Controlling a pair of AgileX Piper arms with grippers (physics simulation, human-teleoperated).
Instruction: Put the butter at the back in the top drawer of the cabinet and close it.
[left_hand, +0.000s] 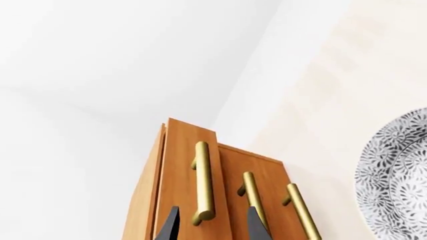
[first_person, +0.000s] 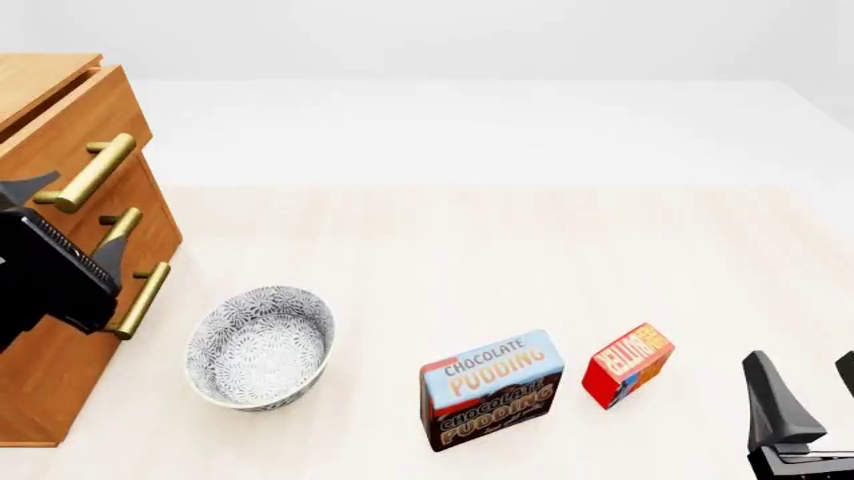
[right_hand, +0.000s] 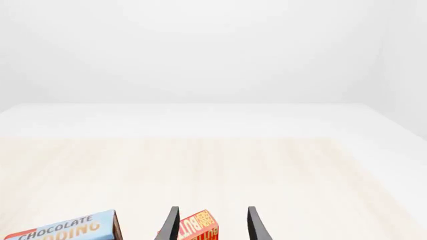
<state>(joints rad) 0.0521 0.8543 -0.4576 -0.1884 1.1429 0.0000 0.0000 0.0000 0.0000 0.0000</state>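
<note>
Pale table (first_person: 467, 250); left arm's fingers (left_hand: 171, 225) straddle top drawer (left_hand: 183, 175) handle.

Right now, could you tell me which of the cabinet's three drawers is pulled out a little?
The top drawer: its front stands slightly proud of the two lower drawers, which sit flush, and the left tool straddles its brass handle.

The right pincer (right_hand: 211, 226) is showing only its two dark fingertips (right_hand: 172, 222), which are standing apart with a clear gap between them. The red butter box (right_hand: 199, 227) with its yellow-orange lettering is sitting in that gap, closer to one fingertip; whether it is touching cannot be told. Beside it, a blue Chocolate Pudding box (right_hand: 67, 229) is lying partly cut off. Both are resting on the pale wood-grain tabletop (right_hand: 220, 170), which is stretching ahead toward white walls.
</note>
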